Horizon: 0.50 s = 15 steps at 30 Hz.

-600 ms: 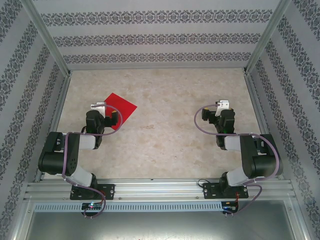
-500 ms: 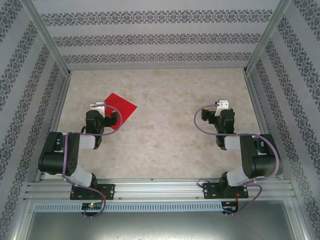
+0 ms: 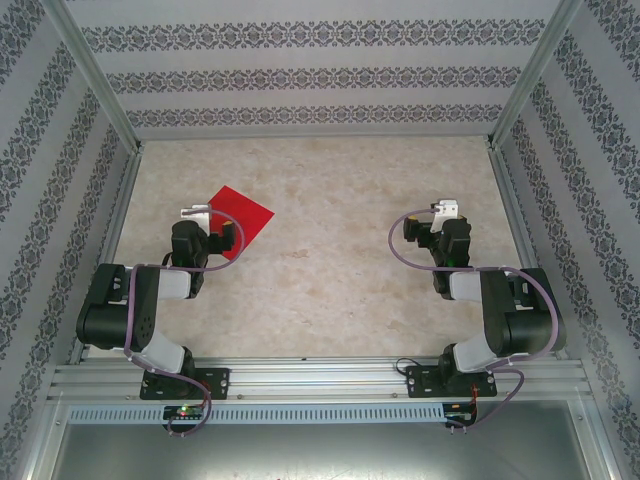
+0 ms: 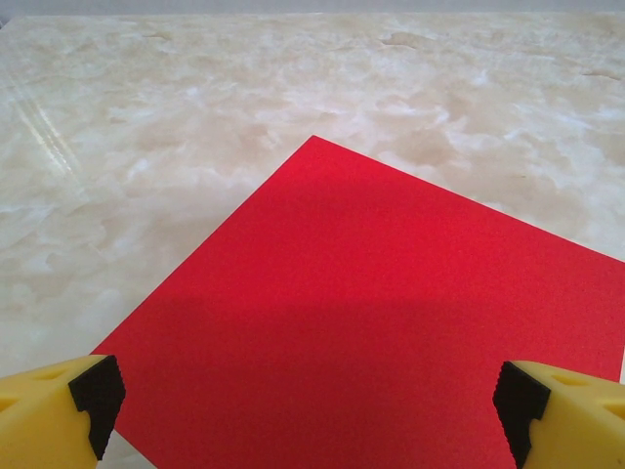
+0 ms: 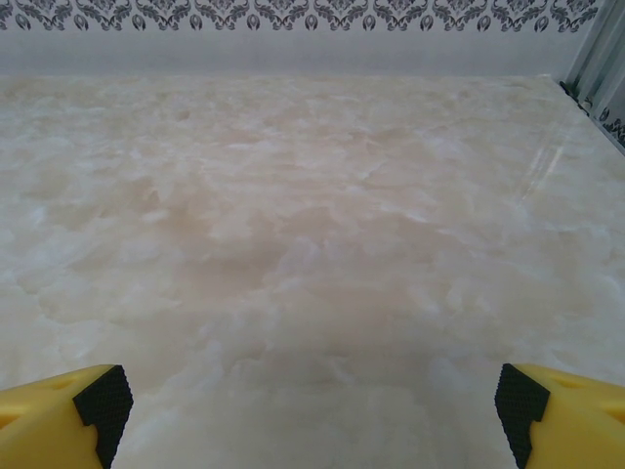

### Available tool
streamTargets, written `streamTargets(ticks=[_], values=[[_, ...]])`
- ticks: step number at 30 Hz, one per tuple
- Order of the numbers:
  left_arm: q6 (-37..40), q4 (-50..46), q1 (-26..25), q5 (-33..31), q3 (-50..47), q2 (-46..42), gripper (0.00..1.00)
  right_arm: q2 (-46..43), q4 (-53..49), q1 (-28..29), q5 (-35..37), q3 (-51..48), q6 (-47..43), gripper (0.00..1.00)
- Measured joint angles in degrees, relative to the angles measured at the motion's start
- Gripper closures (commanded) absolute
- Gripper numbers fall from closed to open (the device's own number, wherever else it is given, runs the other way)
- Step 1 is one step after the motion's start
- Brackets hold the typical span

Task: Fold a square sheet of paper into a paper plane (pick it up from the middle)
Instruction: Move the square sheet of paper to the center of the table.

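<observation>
Red sheet (image 4: 371,322) flat on marble table (image 3: 340,260), beneath L hand (image 4: 308,405).

Pale marbled tabletop (image 3: 330,290), damask-striped walls (image 3: 310,75) on three sides, aluminium rails (image 3: 320,378) along near edge

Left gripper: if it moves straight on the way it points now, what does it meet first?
Probably the square sheet of paper, flat on the table just ahead of the open left gripper; how steeply it points down is unclear.
</observation>
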Motion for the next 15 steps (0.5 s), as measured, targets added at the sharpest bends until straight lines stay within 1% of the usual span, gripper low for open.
streamTargets(ticks=[11,15], values=[[0.0,0.0,0.0,0.0,0.0,0.0,0.0,0.0,0.0,-0.11,-0.44,0.0,0.02,0.02],[0.0,0.0,0.0,0.0,0.0,0.0,0.0,-0.46,-1.03,0.09,-1.95,0.02,-0.55,0.02]])
